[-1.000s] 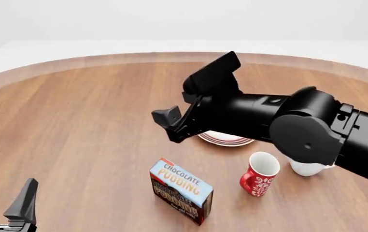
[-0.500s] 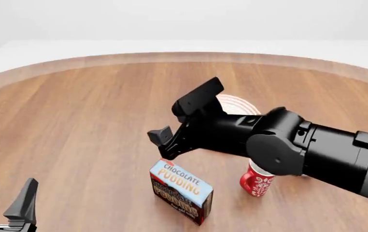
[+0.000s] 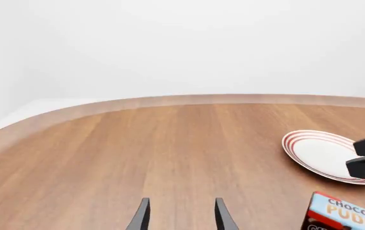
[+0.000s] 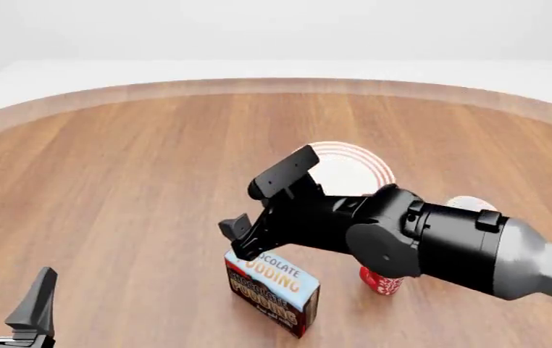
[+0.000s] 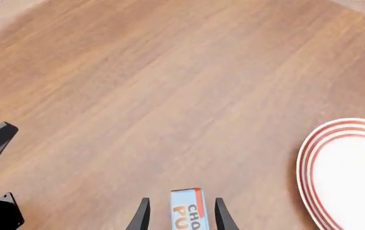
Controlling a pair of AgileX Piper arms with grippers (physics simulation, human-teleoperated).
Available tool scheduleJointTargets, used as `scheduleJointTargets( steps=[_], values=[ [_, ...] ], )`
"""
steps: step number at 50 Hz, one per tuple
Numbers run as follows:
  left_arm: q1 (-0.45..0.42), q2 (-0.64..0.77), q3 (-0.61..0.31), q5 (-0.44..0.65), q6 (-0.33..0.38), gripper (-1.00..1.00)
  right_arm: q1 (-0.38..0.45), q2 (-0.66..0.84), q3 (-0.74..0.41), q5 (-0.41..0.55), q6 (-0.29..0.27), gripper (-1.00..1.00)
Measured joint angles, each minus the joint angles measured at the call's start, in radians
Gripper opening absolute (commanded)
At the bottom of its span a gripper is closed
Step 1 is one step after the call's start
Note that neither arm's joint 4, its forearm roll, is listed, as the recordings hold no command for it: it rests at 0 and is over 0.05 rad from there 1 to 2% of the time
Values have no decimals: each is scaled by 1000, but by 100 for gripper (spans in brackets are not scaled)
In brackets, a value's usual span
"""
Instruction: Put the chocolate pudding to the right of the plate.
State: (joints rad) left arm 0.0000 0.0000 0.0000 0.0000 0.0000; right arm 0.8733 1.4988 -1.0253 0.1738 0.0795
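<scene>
Your right gripper [image 4: 256, 217] hangs open just above the pudding [image 4: 271, 288], nothing grasped. Pudding sits near the plate [image 4: 353, 168]; grasp, lift and placing all remain.

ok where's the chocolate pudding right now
In the front view the chocolate pudding stands on the table near its front edge, nearer than the plate, left of the red mug, just under the open right hand.

The chocolate pudding [image 4: 271, 286] lies nearer than the plate [image 4: 358, 168], a mug [image 4: 380, 281] to its right.
</scene>
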Motion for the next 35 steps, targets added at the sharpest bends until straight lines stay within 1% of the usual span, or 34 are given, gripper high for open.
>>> scheduleJointTargets(
  steps=[35],
  values=[
    [0, 0, 0, 0, 0, 100, -1, 70, 24, -43, 16, 100]
  ],
)
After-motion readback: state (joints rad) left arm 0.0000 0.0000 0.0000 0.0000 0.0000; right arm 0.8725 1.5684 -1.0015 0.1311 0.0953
